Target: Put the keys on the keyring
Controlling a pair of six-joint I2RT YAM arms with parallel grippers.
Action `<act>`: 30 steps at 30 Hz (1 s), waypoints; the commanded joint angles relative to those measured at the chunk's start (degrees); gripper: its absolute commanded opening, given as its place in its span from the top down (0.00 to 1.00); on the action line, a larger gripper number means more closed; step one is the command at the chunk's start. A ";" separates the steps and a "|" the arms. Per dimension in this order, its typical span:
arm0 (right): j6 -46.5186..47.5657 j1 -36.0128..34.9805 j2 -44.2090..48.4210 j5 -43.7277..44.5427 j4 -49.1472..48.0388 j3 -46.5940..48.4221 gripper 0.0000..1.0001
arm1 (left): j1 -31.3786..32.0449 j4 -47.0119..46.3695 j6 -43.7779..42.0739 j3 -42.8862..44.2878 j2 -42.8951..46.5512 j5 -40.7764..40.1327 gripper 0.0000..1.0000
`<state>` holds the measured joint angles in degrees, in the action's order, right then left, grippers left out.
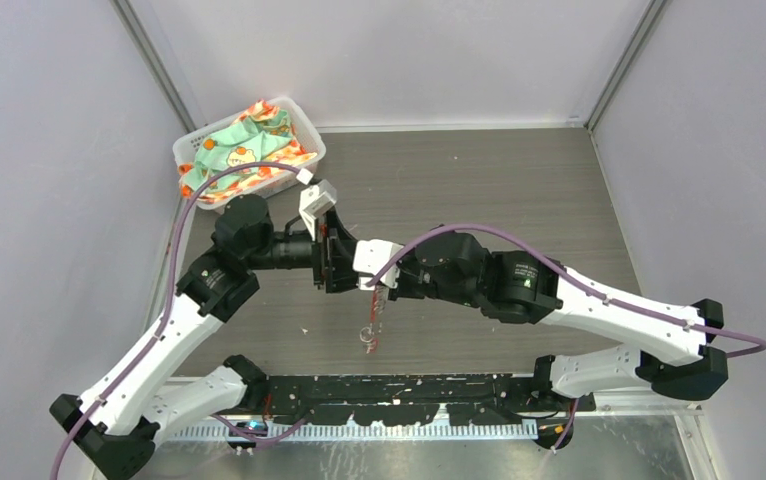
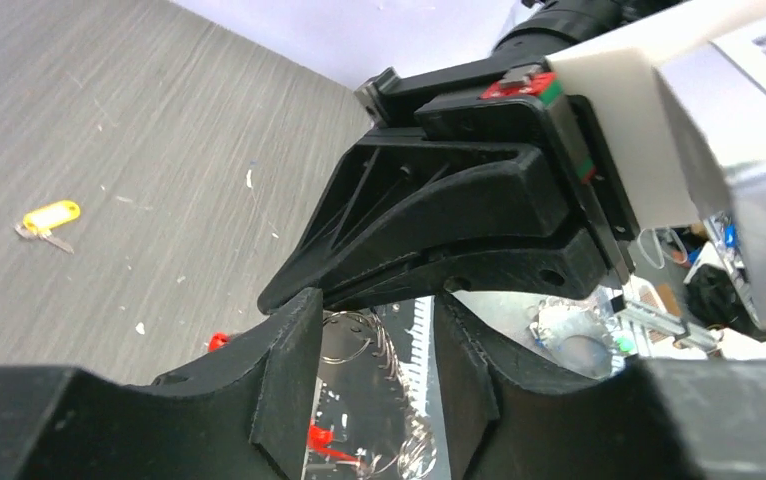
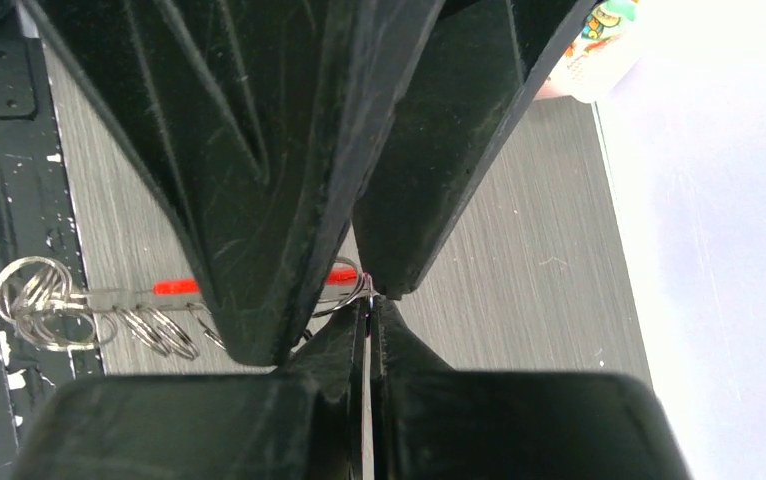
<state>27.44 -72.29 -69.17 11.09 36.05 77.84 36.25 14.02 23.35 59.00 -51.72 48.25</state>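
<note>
Basket [image 1: 185, 152] far-left | yellow key [image 2: 51, 217] loose | R gripper [image 2: 304, 292] w/ keyring [image 1: 371, 330] blocks L-cam

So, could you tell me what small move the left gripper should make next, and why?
Probably close the left gripper gently on the keyring: its rings hang between the open fingers, the right gripper pinches one ring, and the yellow-tagged key lies untouched on the table, so the ring likely needs steadying first.
</note>
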 commanded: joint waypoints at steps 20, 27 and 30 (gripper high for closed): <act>-8.47 -0.77 11.95 -20.16 -24.18 -8.52 0.99 | -1.25 16.99 -44.99 9.90 3.92 12.26 0.51; -9.21 -0.81 10.15 -21.09 -25.01 -8.06 0.99 | -0.06 12.93 -45.63 8.68 4.29 9.95 0.60; -9.37 -0.82 9.87 -21.16 -25.32 -8.08 0.99 | 0.27 12.72 -46.34 7.99 4.82 9.99 0.67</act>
<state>19.55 -72.73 -59.53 -8.34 15.94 68.55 35.94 31.18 -21.15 67.59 -48.10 59.07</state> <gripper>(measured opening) 0.034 0.380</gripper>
